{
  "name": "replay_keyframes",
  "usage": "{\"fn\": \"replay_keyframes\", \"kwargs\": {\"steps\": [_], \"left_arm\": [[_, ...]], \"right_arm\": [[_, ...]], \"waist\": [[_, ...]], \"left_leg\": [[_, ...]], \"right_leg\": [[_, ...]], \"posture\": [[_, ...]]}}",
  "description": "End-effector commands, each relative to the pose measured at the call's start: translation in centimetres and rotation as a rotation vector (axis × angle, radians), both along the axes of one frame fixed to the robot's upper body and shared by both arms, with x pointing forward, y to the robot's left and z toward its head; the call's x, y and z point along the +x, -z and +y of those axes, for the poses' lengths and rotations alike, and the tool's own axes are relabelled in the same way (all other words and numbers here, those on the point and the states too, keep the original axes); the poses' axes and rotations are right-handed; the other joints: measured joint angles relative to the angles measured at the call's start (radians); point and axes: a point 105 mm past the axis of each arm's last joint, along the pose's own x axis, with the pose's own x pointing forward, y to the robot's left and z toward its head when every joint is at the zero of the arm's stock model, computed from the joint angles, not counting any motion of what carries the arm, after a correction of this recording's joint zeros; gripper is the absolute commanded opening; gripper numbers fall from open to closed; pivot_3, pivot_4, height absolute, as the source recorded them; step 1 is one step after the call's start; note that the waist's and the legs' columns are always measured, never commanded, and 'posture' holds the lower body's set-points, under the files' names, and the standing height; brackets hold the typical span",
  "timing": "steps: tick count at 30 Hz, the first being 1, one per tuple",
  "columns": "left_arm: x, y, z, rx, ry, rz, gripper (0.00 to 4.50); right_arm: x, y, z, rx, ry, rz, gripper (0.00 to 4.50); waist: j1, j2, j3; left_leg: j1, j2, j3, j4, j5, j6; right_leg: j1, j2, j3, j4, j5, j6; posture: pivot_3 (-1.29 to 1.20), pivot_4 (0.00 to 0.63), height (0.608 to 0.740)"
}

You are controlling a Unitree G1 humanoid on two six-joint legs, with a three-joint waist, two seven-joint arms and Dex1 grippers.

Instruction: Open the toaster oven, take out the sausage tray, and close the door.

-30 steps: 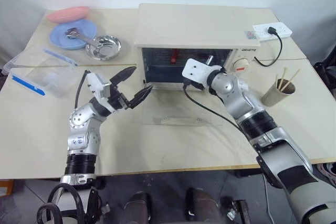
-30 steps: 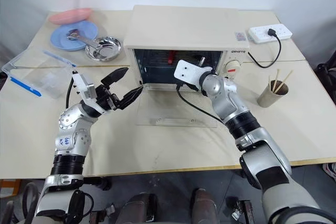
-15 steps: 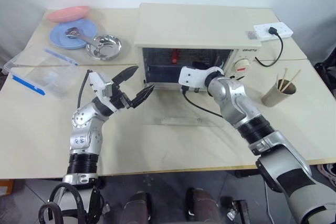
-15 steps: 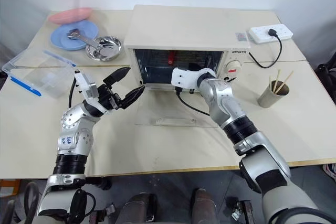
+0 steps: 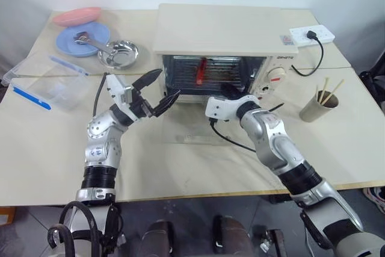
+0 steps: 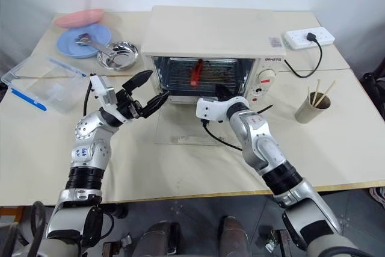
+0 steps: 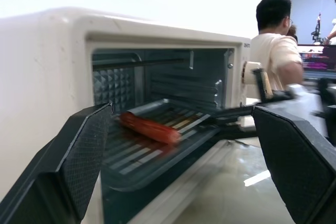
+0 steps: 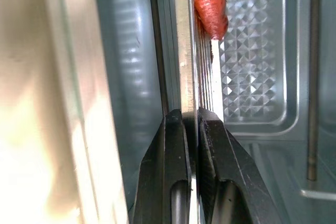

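Nearest me, the door (image 5: 198, 127) lies flat on the table (image 5: 180, 167), dropped open in front of the oven. Above its left corner, at about nine o'clock from the oven mouth, the left gripper (image 5: 157, 90) hovers with its two black fingers spread wide and nothing between them. At about five o'clock from the mouth, the right gripper (image 8: 191, 121) has its fingers pinched tight on the front rim of the sausage tray (image 7: 157, 145). The tray is still inside the toaster oven (image 5: 219, 28), one red sausage (image 5: 200, 71) lying on its ribbed base. Farther off, at ten o'clock, a steel bowl (image 5: 118, 53) sits beside a blue plate (image 5: 72, 43); at two o'clock, a power strip (image 5: 311, 34).
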Motion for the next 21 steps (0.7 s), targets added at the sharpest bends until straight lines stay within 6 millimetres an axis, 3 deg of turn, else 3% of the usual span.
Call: {"fn": "replay_keyframes", "kwargs": {"steps": [1,14,21], "left_arm": [[-0.1,-0.7,0.1,0.015,0.0,-0.038,4.5],[0.4,-0.9,0.8,0.027,-0.008,-0.03,4.5],[0.5,-0.8,0.9,0.029,-0.008,-0.023,4.5]], "right_arm": [[-1.5,-2.5,-0.4,0.024,-0.025,-0.098,0.02],[-5.8,-0.9,-0.1,-0.004,-0.096,-0.052,0.02],[-7.1,-0.7,0.2,0.023,-0.11,-0.042,0.02]], "waist": [[0.002,0.0,0.0],[0.003,0.0,0.0],[0.001,0.0,0.0]], "left_leg": [[0.0,0.0,0.0,0.0,0.0,0.0],[0.0,0.0,0.0,0.0,0.0,0.0],[0.0,0.0,0.0,0.001,0.0,0.0]], "right_leg": [[0.0,0.0,0.0,0.0,0.0,0.0],[0.0,0.0,0.0,-0.001,0.0,0.0],[0.0,0.0,0.0,0.0,0.0,0.0]], "posture": [[0.0,0.15,0.74],[0.0,0.15,0.74],[0.0,0.15,0.74]]}}
